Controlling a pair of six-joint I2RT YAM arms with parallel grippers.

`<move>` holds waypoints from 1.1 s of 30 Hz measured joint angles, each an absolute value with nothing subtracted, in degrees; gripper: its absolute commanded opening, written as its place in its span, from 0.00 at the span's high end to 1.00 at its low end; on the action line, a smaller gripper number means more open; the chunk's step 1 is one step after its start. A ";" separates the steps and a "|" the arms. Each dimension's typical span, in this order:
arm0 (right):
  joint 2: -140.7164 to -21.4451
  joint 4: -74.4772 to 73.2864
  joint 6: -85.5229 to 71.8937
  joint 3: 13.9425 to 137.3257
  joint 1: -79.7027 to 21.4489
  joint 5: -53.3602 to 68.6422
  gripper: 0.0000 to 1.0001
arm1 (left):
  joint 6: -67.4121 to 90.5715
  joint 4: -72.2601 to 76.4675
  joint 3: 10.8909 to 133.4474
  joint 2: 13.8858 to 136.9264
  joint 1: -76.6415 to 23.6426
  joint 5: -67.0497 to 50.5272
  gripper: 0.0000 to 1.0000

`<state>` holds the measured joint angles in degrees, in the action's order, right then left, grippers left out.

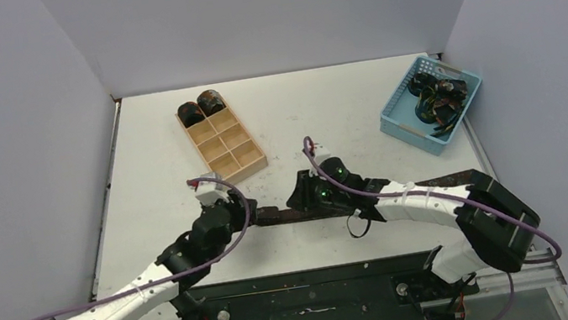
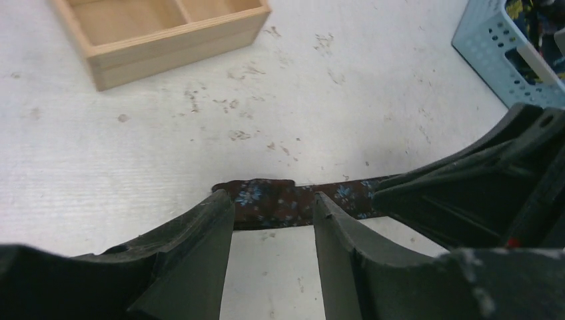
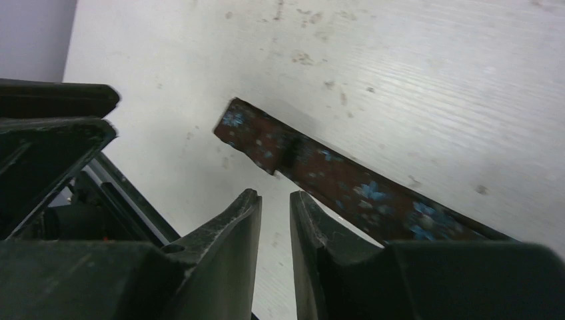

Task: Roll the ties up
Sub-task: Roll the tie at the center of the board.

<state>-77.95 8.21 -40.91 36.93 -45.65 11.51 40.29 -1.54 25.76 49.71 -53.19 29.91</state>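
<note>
Near table edge, between the two arms: tie [image 1: 276,215], a dark brown strip with blue and reddish flecks, lying flat on the white table [image 1: 341,109] and running left to right.
Tie end, left wrist view: tie [image 2: 280,203] squared off at its left end, which seems to be doubled back on itself; lying across the gap between the fingertips.
Tie end, right wrist view: tie [image 3: 346,180] running diagonally, with a step in the fabric a short way from the end; passing beside the right-hand finger, not between the two.
Left gripper [image 1: 244,213]: low over the tie's left end; in its own view [image 2: 272,207] fingers spread, the tie showing across the gap with bare table below it, nothing pinched.
Right gripper [image 1: 297,200]: low over the tie just right of the left one; in its own view [image 3: 273,197] fingers narrowly parted, a thin slit of table between them, nothing pinched.
Tray [image 1: 252,167]: tan wood, eight compartments, behind the left gripper; near corner also in the left wrist view [image 2: 173,50].
Rolled ties [image 1: 201,107]: two dark coils, one in each of the tray's two farthest compartments; the other six bare.
Basket [image 1: 402,121]: light blue plastic, at the far right of the table, well apart from the arms.
Loose ties [image 1: 437,99]: dark tangle heaped inside the basket; count not discernible.
</note>
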 measured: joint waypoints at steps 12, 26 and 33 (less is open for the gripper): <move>-95.46 14.02 -43.83 48.51 -52.16 14.48 0.87 | 50.81 6.63 9.85 41.69 -32.40 10.50 0.06; -100.51 16.62 -45.58 46.57 -50.41 14.44 0.89 | 58.33 16.16 3.11 38.39 -29.15 7.53 0.03; -101.01 18.55 -45.98 44.53 -49.80 14.48 0.89 | 58.41 21.34 5.06 52.49 -28.14 -0.40 0.12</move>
